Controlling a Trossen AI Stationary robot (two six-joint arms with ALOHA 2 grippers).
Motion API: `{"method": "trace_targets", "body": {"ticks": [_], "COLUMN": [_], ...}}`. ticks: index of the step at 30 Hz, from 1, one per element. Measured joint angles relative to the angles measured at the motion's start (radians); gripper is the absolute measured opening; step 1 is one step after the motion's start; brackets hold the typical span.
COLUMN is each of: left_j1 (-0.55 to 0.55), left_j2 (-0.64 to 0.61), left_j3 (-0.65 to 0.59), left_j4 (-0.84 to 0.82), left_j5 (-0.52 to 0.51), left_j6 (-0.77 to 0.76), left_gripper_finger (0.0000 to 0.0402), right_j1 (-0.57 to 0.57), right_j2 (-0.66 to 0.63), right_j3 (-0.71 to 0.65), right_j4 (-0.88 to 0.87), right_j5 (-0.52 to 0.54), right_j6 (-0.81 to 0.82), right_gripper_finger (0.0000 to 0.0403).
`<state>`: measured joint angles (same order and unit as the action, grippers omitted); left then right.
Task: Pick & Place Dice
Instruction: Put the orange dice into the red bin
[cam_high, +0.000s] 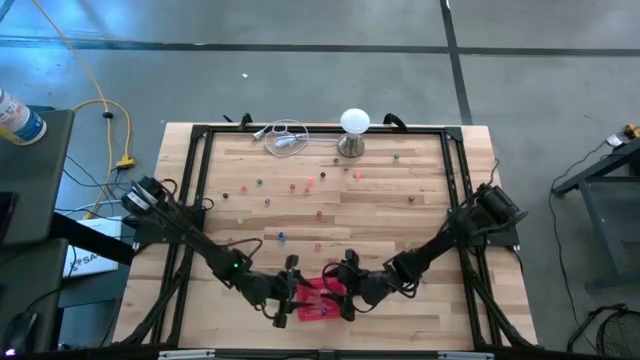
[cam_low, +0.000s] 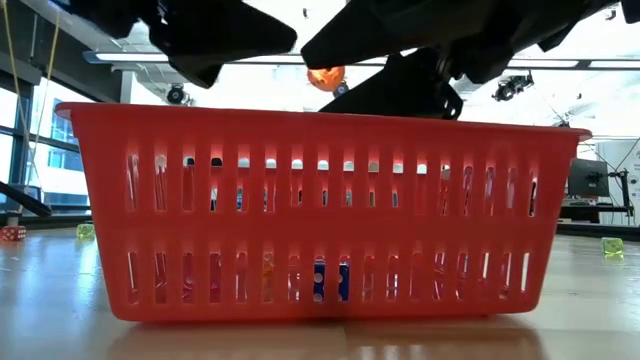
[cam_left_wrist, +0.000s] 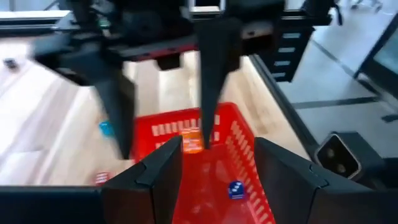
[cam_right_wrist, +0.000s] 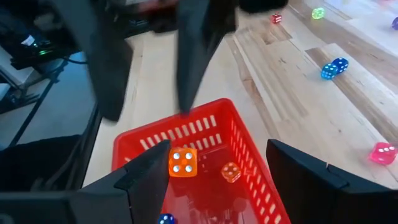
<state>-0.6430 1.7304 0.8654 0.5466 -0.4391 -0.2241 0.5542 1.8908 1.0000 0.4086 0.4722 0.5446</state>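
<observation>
- High view: caught the left gripper (cam_high: 288, 298) and the right gripper (cam_high: 347, 290) nose to nose over a red basket (cam_high: 318, 306) at the near edge of a wooden table (cam_high: 400, 230).
- Found most of the dice (cam_high: 320, 213) scattered across the middle and far boards, well apart from the basket.
- Showed a metal stand (cam_high: 354, 125) with a white ball on top at the far edge, beside a loose white cable (cam_high: 285, 138).
- Right wrist view: showed that arm's two fingers spread wide above the basket, clamped on nothing.
- Picked out an orange die (cam_right_wrist: 183, 162) just beside one of those fingers, over the basket; could not tell whether it touched the finger.
- Spotted a second orange cube (cam_right_wrist: 231, 172) and a blue one (cam_right_wrist: 165, 219) lying on the basket floor.
- Left wrist view: showed the left arm's own fingers apart too, with nothing between them, pointed at the same basket.
- Low view: placed the orange die above the basket rim, tucked among the dark gripper parts.
- Also caught a red cube and green ones on the bare tabletop to either side of the basket.
</observation>
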Motion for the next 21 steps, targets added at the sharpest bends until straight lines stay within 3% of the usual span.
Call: {"method": "trace_targets", "body": {"ticks": [8, 21], "left_j1": [0.02, 0.046], "left_j2": [0.06, 0.088], "left_j3": [0.0, 0.0], "left_j4": [0.13, 0.134], "left_j5": [0.014, 0.032], "left_j6": [0.097, 0.031], "left_gripper_finger": [0.0189, 0.0189], "right_j1": [-0.013, -0.013], "right_j2": [0.0, 0.0], "right_j3": [0.0, 0.0], "right_j4": [-0.003, 0.001], "right_j5": [-0.004, -0.04], "right_j6": [0.0, -0.012], "right_gripper_finger": [0.0254, 0.0254]}}
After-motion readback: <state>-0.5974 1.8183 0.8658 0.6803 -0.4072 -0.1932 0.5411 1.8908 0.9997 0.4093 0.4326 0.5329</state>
